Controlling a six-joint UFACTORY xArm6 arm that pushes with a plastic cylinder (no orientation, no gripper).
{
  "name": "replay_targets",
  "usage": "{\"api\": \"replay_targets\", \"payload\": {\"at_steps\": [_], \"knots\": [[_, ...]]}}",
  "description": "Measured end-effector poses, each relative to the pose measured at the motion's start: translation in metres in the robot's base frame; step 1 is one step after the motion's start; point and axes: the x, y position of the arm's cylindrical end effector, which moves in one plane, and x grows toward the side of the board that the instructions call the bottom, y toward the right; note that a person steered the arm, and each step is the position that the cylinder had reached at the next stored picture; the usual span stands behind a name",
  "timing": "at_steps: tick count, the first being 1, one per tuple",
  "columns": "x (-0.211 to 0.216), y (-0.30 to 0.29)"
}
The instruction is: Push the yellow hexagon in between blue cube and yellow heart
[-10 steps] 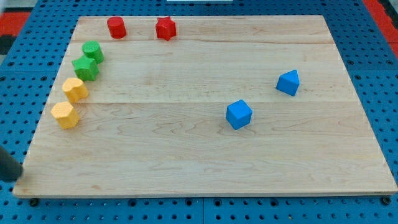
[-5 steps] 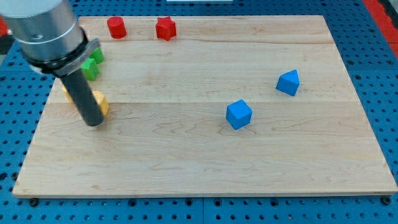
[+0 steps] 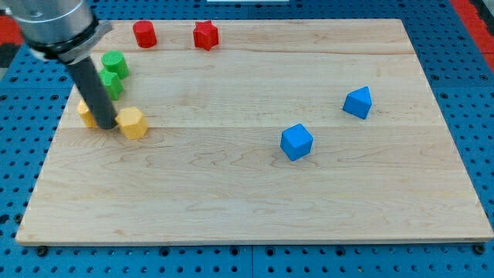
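The yellow hexagon (image 3: pixel 133 123) lies on the wooden board at the view's left. My tip (image 3: pixel 107 126) rests on the board touching the hexagon's left side. The yellow heart (image 3: pixel 86 113) is just left of the rod and partly hidden behind it. The blue cube (image 3: pixel 296 142) sits right of the board's middle, far from the hexagon.
A second blue block (image 3: pixel 357 102) lies right of the cube, higher up. A green cylinder (image 3: pixel 115 62) and a green block (image 3: pixel 110 83) sit above the rod's lower end. A red cylinder (image 3: pixel 144 34) and a red star (image 3: pixel 204 35) lie at the board's (image 3: pixel 247 208) top edge.
The rod came in from the view's lower left and pushed the yellow hexagon right and upward, away from the board's left edge. It now stands between the heart and the hexagon.
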Motion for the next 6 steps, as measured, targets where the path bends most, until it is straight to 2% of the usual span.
{"api": "replay_targets", "payload": {"at_steps": [1,2,4,5,6], "knots": [[-0.005,0.036],[-0.005,0.037],[-0.005,0.076],[-0.011,0.067],[0.016,-0.010]]}}
